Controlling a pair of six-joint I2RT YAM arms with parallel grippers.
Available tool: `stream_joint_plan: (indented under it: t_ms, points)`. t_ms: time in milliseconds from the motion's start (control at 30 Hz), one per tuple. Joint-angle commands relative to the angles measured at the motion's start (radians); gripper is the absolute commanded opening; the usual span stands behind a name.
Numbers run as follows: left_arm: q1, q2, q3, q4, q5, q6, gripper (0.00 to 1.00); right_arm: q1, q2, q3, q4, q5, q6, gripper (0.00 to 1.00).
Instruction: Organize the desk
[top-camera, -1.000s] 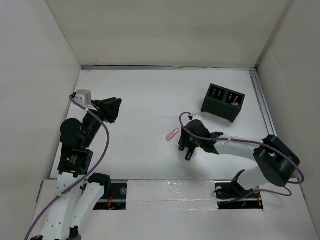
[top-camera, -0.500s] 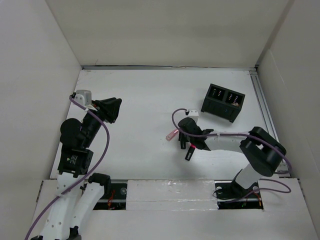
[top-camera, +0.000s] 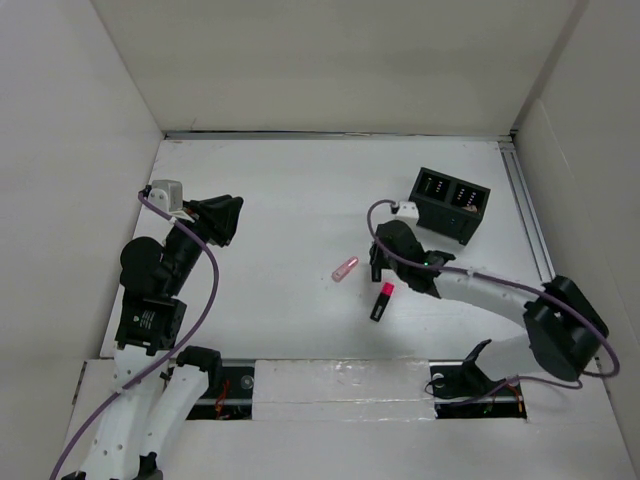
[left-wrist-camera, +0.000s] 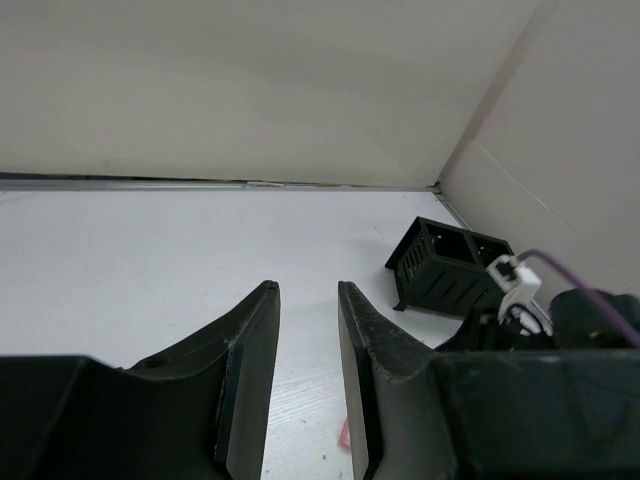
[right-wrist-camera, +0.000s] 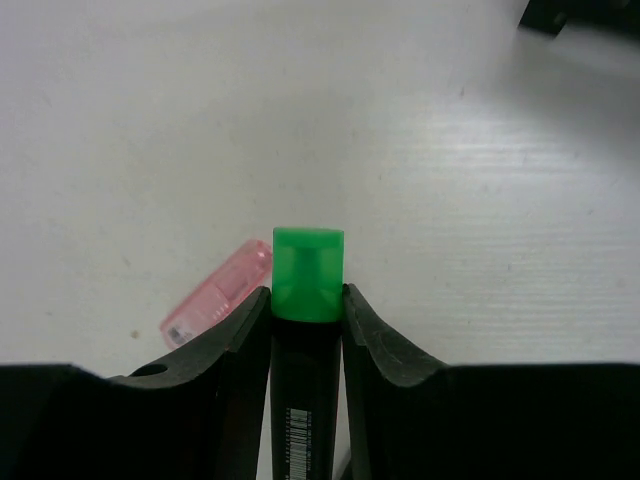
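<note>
The desk (top-camera: 280, 190) spread as a wide white tabletop, closed in by white walls (top-camera: 330, 60) on the left, far and right sides. A metal rail (top-camera: 527, 215) ran along its right edge. Most of its surface lay bare, with the widest open stretch across the far and middle left.

A black organizer box (top-camera: 446, 205) stood at the far right, near the rail but apart from it, its two compartments facing up.

The right gripper (right-wrist-camera: 306, 300) reached over the middle of the desk, just near-left of the box, its fingers pinching a black highlighter with a green cap (right-wrist-camera: 308, 270). The left gripper (left-wrist-camera: 305, 290) hung raised near the left wall, its fingers a narrow gap apart and holding nothing.

A black marker with a red cap (top-camera: 381, 301) lay just on the near side of the right gripper. A small pink marker (top-camera: 345, 268) lay just to its left, well apart from every edge.
</note>
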Motion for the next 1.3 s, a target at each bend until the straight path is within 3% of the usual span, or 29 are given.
stream_joint_plan:
  t_ms: [0,167,433,600,1100,1267]
  points:
    - [-0.001,-0.004,-0.007,0.042,0.01,0.007,0.27,-0.057,-0.124,0.047,0.058,-0.062,-0.036,0.1]
    - [-0.001,0.001,-0.009,0.05,0.022,0.002,0.26,-0.169,-0.144,0.117,0.171,-0.061,-0.038,0.09]
    - [-0.001,-0.011,-0.012,0.053,0.03,0.0,0.26,-0.388,0.023,0.31,0.318,0.164,-0.128,0.09]
    - [-0.001,-0.008,-0.01,0.051,0.031,0.0,0.27,-0.452,0.131,0.36,0.43,0.255,-0.2,0.09]
    - [-0.001,-0.001,-0.01,0.054,0.028,0.003,0.28,-0.496,0.272,0.377,0.495,0.359,-0.297,0.11]
    - [-0.001,0.001,-0.012,0.053,0.031,0.003,0.28,-0.434,0.26,0.323,0.495,0.41,-0.288,0.21]
